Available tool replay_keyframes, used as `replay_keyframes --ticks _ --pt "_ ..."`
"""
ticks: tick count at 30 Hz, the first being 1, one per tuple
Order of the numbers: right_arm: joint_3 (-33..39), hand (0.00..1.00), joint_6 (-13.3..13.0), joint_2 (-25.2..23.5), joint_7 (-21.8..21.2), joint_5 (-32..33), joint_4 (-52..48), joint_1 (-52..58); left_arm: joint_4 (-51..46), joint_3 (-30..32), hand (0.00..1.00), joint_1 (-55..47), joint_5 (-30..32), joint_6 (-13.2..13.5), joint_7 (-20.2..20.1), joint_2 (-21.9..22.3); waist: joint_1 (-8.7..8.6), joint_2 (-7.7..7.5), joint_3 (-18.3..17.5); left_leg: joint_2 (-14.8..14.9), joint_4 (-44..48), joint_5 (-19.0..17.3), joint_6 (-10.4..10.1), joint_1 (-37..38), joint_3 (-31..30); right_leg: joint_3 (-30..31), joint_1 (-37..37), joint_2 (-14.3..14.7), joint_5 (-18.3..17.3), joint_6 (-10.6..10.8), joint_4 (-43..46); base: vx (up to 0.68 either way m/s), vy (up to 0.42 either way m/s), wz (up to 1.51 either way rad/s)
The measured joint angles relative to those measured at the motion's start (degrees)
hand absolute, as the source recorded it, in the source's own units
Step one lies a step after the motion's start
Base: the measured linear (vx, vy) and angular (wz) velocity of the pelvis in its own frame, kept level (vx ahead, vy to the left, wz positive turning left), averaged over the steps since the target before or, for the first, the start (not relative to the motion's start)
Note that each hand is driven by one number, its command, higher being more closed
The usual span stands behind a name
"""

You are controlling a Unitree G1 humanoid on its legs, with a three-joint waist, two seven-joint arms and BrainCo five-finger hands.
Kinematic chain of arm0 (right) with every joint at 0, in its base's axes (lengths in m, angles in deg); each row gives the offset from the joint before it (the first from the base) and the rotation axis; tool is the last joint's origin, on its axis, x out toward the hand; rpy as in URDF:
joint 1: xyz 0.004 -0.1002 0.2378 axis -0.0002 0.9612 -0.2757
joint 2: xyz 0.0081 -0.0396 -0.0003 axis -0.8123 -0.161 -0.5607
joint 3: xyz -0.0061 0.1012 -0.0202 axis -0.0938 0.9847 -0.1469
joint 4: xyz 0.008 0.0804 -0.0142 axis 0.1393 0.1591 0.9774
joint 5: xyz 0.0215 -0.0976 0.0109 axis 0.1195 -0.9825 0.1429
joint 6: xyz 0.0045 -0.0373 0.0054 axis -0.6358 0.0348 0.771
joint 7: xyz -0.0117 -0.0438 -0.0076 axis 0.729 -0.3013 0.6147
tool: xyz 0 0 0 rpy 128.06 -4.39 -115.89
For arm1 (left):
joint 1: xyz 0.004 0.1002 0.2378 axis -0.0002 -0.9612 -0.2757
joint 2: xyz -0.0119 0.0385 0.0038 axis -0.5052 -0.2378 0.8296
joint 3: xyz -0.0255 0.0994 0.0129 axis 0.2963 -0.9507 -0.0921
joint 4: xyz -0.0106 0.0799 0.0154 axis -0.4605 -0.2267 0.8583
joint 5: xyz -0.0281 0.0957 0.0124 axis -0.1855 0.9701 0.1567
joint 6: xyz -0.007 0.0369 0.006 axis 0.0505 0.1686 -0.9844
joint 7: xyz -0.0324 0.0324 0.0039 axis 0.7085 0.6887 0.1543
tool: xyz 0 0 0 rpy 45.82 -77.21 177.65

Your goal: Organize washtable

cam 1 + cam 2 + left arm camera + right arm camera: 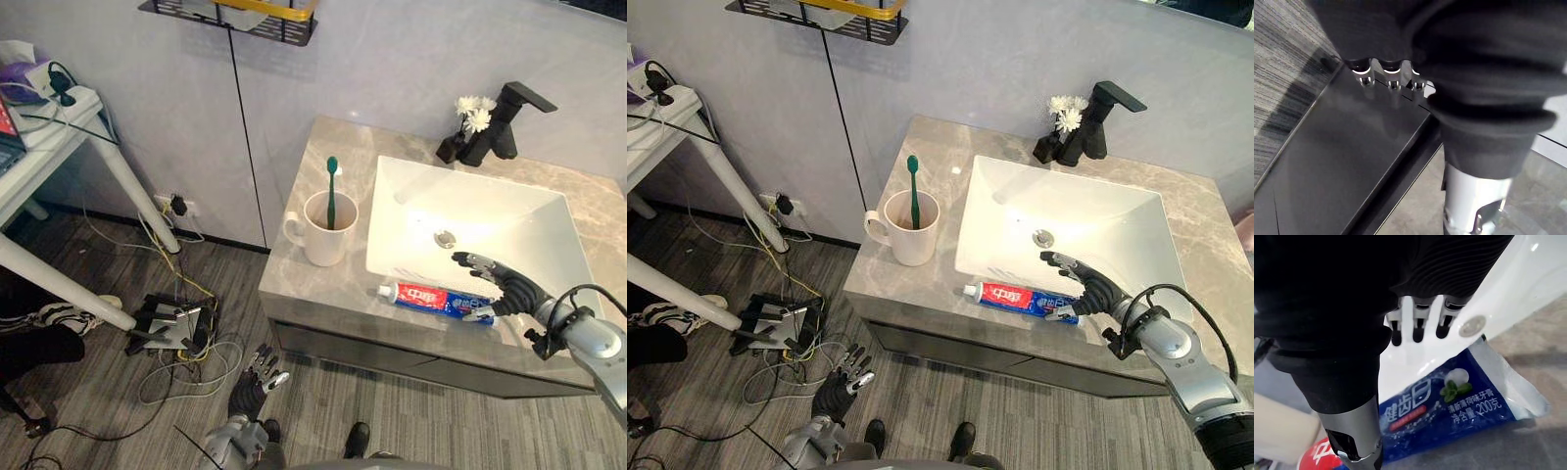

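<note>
Blue toothpaste tube [1449, 406] under right hand [1419, 320] | eye view: left hand [257, 377] low

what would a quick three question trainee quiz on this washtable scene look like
1. True or false: the green toothbrush stands in the white mug.
2. Multiple choice: where is the toothpaste tube?
A. inside the mug
B. lying on the countertop in front of the sink basin
C. standing upright beside the mug
3. Short answer: which hand, the left hand or the right hand, reaches with open fingers over the tube's crimped end?

Key: 1 true; 2 B; 3 the right hand.
</note>
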Motion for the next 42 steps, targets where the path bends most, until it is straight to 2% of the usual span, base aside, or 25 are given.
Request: replay_keyframes --ticks 14,19,20,27,32,36,40,42 --pt "0.0 0.0 0.0 -0.7 -0.4 -2.2 -0.1 1.1 0.0 0.1 0.0 0.0 0.0 0.0 0.0 -0.3 0.09 -0.34 0.9 -0.1 0.1 0.0 0.0 -0.9 -0.1 0.0 -0.8 -0.2 0.0 0.0 0.0 0.0 0.0 0.0" --pt "0.1 0.0 -0.1 -0.7 -0.2 -3.0 -0.2 1.0 -0.7 0.3 0.0 0.0 0.0 0.0 0.0 -0.6 0.11 -0.56 2.3 -0.1 0.2 0.0 0.0 -1.4 -0.3 -0.3 -1.1 -0.2 0.0 0.0 0.0 0.0 0.002 0.02" --pt "0.2 1.0 -0.1 -0.7 -0.1 -3.5 -0.5 1.0 -1.1 0.3 0.0 0.0 0.0 0.0 0.0 -0.6 0.12 -0.73 2.6 -0.2 0.3 0.0 0.0 -1.8 -0.4 -0.4 -1.3 -0.2 0.0 0.0 0.0 0.0 0.023 0.05" --pt "0.8 1.0 -0.2 0.2 0.3 -4.9 -1.0 0.5 -1.3 0.4 0.0 0.0 0.0 0.0 0.0 -1.2 0.16 -1.24 3.2 -0.8 1.2 0.0 0.0 -3.5 -1.6 -1.4 -2.2 -0.3 0.0 0.0 0.1 0.01 0.016 0.08" --pt "1.0 1.0 -0.2 0.9 1.2 -6.1 -1.0 -0.7 -1.9 0.9 0.0 0.0 0.1 0.0 0.1 -1.1 1.45 -1.16 3.3 -0.8 1.2 0.0 0.0 -3.5 -1.7 -1.5 -2.2 -0.3 0.0 0.0 0.1 0.0 0.0 0.0" --pt "0.0 1.0 -0.3 1.5 1.2 -7.6 -1.2 -3.3 -2.5 1.6 0.0 0.0 0.1 0.1 0.2 -1.0 1.53 -1.12 3.4 -0.8 1.2 0.1 0.1 -3.6 -1.8 -1.5 -2.2 -0.3 0.0 0.0 0.1 0.0 0.0 0.0" --pt "-1.4 1.0 -0.7 1.6 1.3 -10.2 -3.4 -9.4 -3.6 6.1 0.0 0.0 0.1 0.3 1.4 0.3 1.63 -1.01 3.4 -0.8 1.2 0.1 0.2 -3.3 -1.8 -1.5 -1.9 -0.3 0.0 0.0 0.1 0.0 0.0 0.0" --pt "-1.6 1.0 -2.1 1.7 1.7 -10.2 -3.5 -13.1 -4.3 8.5 0.0 0.0 0.1 0.4 1.7 0.6 1.73 -0.92 3.4 -0.9 1.3 0.1 0.2 -3.0 -1.9 -1.6 -1.5 -0.4 0.0 0.0 0.1 0.0 0.009 0.02"
